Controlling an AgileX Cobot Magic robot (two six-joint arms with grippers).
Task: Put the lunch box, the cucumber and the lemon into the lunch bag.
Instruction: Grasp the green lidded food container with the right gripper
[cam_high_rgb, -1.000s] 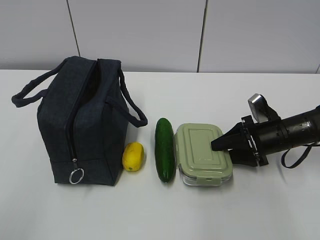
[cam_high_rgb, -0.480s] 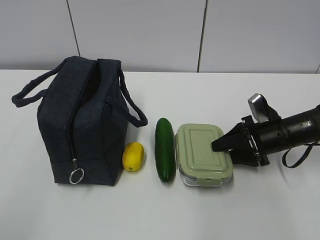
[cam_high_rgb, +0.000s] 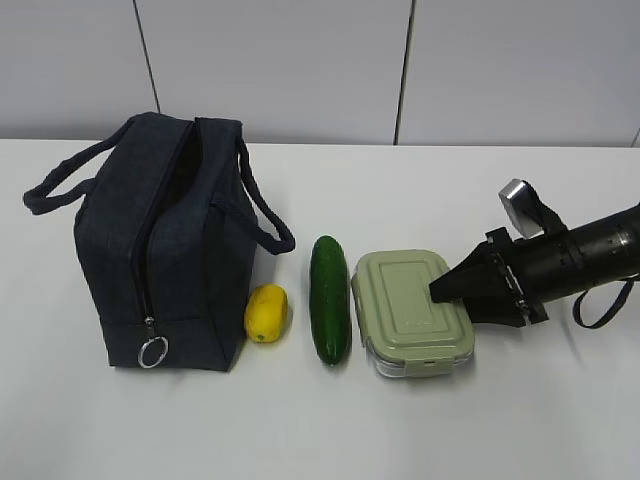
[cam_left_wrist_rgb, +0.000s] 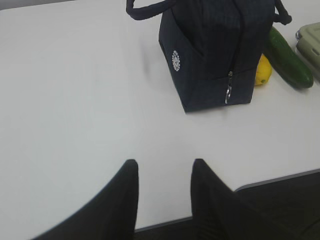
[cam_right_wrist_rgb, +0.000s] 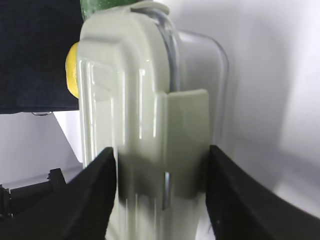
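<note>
Right gripper (cam_high_rgb: 440, 290) reaches in low from the frame's right edge, fingers clamped across the lunch box (cam_high_rgb: 410, 310) at lower centre-right. Left gripper (cam_left_wrist_rgb: 162, 172) hovers open high above the table, well apart from the lunch bag (cam_left_wrist_rgb: 215, 55).

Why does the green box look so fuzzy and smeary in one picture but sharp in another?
Right wrist view: the lunch box sits so close to the camera that it blurs, with streaky light reflections on its lid, between the right claw fingers. Exterior view: farther away, so the box and cucumber look crisp with soft shadows.
</note>
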